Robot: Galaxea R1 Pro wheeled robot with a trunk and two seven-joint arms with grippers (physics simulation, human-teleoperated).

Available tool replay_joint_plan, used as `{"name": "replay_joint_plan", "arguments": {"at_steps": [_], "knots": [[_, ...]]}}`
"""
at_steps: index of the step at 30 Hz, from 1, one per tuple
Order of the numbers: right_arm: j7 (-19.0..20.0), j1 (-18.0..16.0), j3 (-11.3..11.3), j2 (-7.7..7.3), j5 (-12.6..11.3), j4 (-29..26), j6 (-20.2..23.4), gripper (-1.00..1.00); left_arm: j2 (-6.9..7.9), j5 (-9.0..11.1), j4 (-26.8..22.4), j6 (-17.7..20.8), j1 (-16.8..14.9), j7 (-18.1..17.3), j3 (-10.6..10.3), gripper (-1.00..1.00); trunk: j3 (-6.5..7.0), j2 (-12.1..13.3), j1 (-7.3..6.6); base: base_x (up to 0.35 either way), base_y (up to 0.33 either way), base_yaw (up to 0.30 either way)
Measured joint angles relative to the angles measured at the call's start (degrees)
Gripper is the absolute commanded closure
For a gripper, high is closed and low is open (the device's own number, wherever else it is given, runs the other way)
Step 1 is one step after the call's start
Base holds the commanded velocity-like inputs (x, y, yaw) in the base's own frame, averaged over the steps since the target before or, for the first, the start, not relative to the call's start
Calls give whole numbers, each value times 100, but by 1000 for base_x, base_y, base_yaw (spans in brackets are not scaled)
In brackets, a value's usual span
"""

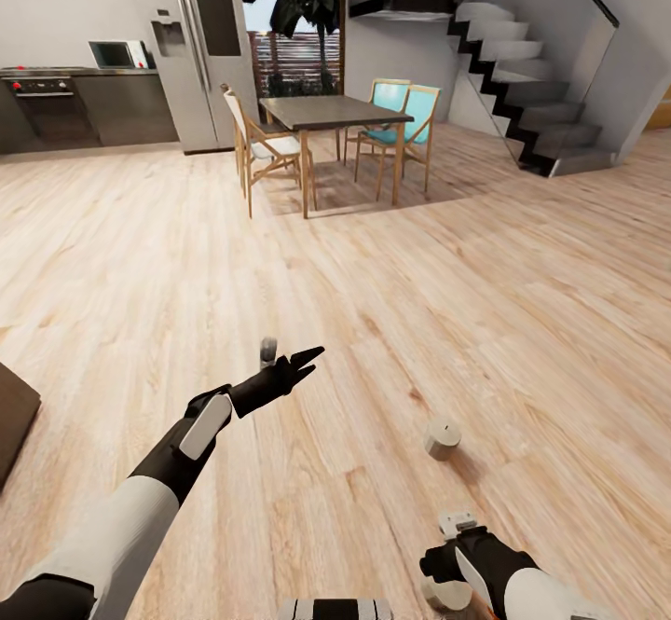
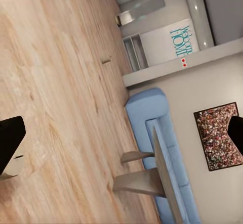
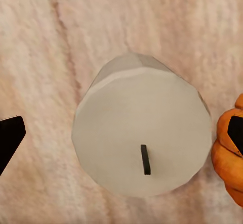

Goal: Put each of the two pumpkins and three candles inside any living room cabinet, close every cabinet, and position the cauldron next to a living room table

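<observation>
Head view: the left pincer [image 1: 303,359] is stretched out over the wooden floor [image 1: 485,303] with its jaws apart. A candle [image 1: 443,438] stands on the floor ahead of the right arm.

Left wrist view: a blue sofa [image 2: 152,133] and a low table [image 2: 157,178].

Right wrist view: the right pincer [image 3: 124,135], open, hangs over another candle [image 3: 139,133], a pumpkin [image 3: 230,155] just beside it.

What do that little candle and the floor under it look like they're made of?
The candle looks like matte, pale grey-beige wax: smooth faceted sides, flat top, short dark wick. The floor looks like light wood planks with visible grain and a faint sheen, possibly laminate.
</observation>
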Motion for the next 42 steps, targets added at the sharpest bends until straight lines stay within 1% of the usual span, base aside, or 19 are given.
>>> {"name": "replay_joint_plan", "arguments": {"at_steps": [11, 16, 23, 28, 35, 38, 42], "knots": [[-23, 0, -4, -8, 19, -7, -6, -100, 0, 0, 1, 0, 0, 0, 0, -100, -244, -15, 28, 0, 0, 0], [-65, 0, -8, -9, 91, -18, -16, -100, 0, 2, 2, 1, 0, 0, 0, -100, -244, -15, 28, 0, 0, 0], [-89, 0, -2, -16, 107, -45, -26, -100, 0, 2, 4, 1, 0, 0, 0, -100, -244, -15, 28, 0, 0, 0], [-105, 0, -1, -16, 108, -51, -26, -100, -2, 0, 2, 0, 0, 0, 0, -100, -354, -21, 41, 0, 0, 0], [-114, 0, 0, -10, 113, -53, -26, -100, -2, -1, 0, 1, 0, 0, 0, -100, -355, -22, 41, 0, 0, 0], [-121, 0, 2, -9, 183, -60, -42, -100, -2, -5, 0, 1, 0, 0, 0, -100, -355, -22, 41, 0, 0, 0], [-186, 0, 7, -9, 206, -61, -57, -100, -4, -6, 0, 1, 0, 0, 0, -100, -355, -22, 41, 0, 0, 0]]}}
